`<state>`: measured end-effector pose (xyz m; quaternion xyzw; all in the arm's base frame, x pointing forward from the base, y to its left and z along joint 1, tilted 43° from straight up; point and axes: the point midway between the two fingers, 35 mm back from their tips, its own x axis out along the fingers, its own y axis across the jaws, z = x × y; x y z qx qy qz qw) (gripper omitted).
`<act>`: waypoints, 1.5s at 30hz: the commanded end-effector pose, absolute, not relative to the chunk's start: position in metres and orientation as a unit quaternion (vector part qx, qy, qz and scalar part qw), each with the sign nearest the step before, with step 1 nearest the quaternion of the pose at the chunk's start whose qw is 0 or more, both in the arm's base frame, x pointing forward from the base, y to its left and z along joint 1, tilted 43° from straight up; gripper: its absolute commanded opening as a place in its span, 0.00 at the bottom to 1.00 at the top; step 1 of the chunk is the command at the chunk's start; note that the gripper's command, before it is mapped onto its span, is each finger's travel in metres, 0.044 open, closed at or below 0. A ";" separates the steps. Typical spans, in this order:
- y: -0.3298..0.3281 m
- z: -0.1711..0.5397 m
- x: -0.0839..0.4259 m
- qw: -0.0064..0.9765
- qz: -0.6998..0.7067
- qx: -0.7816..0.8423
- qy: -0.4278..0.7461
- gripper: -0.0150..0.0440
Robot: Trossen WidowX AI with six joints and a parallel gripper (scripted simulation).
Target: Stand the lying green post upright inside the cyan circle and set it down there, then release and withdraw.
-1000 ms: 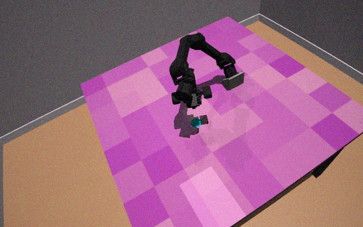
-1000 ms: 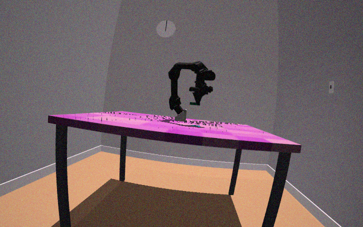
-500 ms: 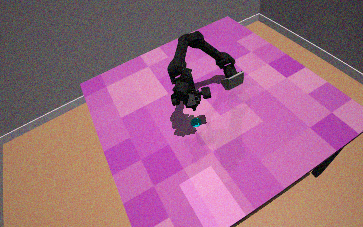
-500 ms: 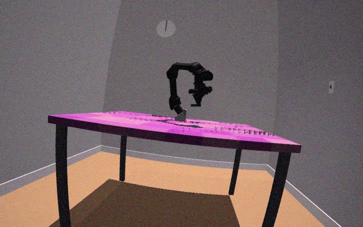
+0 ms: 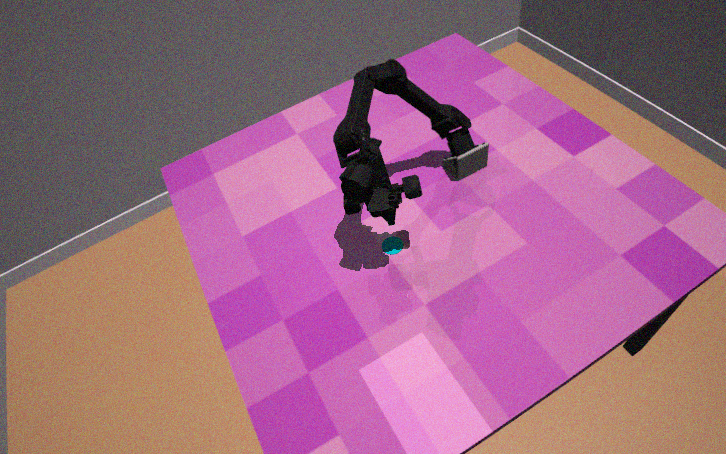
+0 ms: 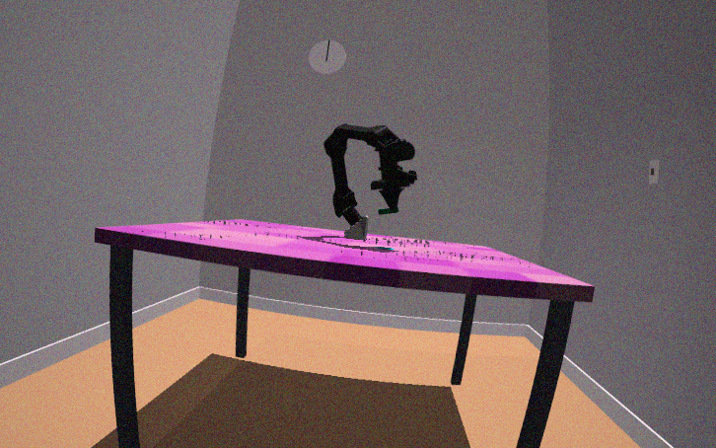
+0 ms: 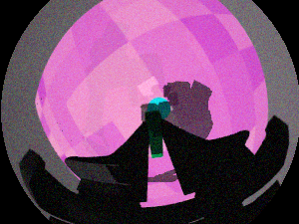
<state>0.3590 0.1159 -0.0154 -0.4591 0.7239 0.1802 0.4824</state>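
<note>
The fingers grip the post, which lies nearly level in the air above the circle. The gripper points down over the circle, whose surface is partly shadowed.

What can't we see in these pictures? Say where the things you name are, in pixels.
- The green post (image 6: 388, 211) (image 7: 155, 138) in the top view: the arm and gripper seem to hide it.
- Exactly where the gripper (image 5: 392, 220) (image 6: 391, 209) (image 7: 153, 123) touches the post: too dark in the wrist view, too small in the exterior view.
- The cyan circle's (image 5: 393, 249) (image 7: 158, 101) whole edge in the wrist view: post and fingers overlap it.
- Marks on the wall disc (image 6: 326, 56): too small and grainy.
</note>
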 end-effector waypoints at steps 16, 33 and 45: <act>0.114 -0.024 0.359 0.523 0.222 -0.420 0.708 0.29; 0.112 -0.029 0.360 0.561 0.257 -0.388 0.685 0.29; 0.111 -0.032 0.361 0.587 0.280 -0.368 0.665 0.29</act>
